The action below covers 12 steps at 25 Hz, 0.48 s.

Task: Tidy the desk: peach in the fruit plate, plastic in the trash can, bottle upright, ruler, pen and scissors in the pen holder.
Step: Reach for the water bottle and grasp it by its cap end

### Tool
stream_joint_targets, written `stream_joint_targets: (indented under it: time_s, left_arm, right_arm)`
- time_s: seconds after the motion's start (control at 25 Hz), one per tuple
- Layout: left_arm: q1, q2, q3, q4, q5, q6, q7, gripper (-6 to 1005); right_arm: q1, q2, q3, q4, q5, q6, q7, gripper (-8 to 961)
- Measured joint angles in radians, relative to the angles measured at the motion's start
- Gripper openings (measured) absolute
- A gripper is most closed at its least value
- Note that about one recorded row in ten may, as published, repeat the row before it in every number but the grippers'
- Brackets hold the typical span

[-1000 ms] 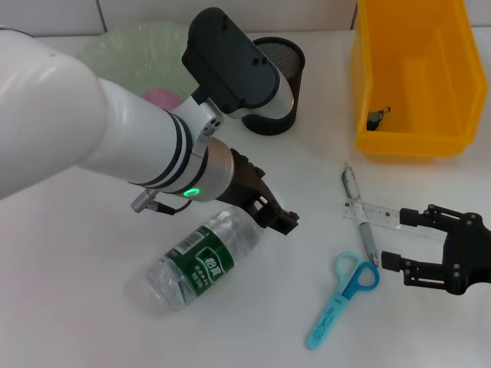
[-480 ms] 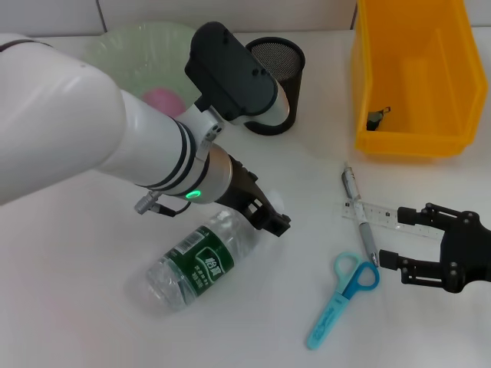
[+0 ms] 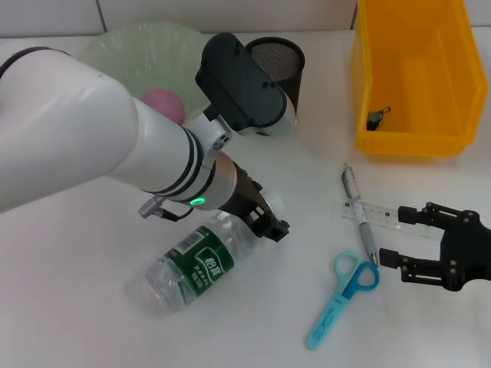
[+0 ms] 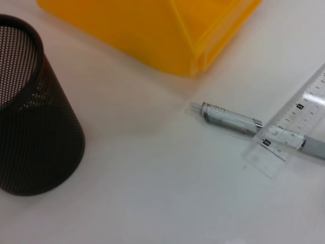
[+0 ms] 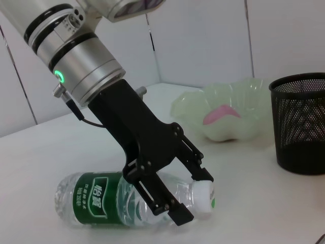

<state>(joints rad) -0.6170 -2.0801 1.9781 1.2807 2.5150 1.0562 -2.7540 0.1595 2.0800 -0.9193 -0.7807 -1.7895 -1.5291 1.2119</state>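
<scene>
Change since earlier frames: left arm has lowered and drawn in toward the bottle neck; right arm unchanged.
Left gripper (image 3: 274, 221): fingers spread, one on each side of the bottle's neck just behind the cap; not clamped. In the right wrist view the left gripper (image 5: 195, 195) straddles the neck with one finger tip low beside the bottle's shoulder.
Bottle (image 3: 196, 261): lying on its side on the desk (image 3: 77, 307), green label up, white cap (image 5: 204, 195) pointing toward the pen.
Right gripper (image 3: 391, 239): released, fingers wide apart, low over the desk at the ruler's outer end, holding nothing.
Ruler (image 3: 370, 211): flat on the desk, lying across the pen; its end reaches between the right gripper's fingers.
Pen (image 3: 359, 218): flat on the desk under the ruler, near the trash can.
Scissors (image 3: 340, 298): flat on the desk beside the pen's lower end, blue loops toward the right gripper.
Trash can (image 3: 453, 100): far right of the desk; a small dark scrap (image 3: 377, 116) lies inside, colour not clear enough to identify.
Pen holder (image 3: 282, 57): upright, partly hidden behind the left arm, between the fruit plate and the trash can.
Fruit plate (image 3: 130, 50): far left of the desk, behind the left arm.
Peach (image 3: 163, 100): inside the fruit plate, partly hidden by the arm.
</scene>
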Motion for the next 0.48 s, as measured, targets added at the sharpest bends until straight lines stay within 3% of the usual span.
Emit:
stream_joint_targets:
  time_s: [0.08, 0.48]
  left_arm:
    - [-0.007, 0.0, 0.0, -0.006, -0.001, 0.004, 0.003, 846]
    - [-0.022, 0.0, 0.004, -0.015, 0.001, 0.002, 0.017, 450]
  right_arm:
    - [0.0, 0.0, -0.001, 0.001, -0.001, 0.006, 0.001, 818]
    - [0.012, -0.001, 0.005, 0.025, -0.013, 0.011, 0.006, 818]
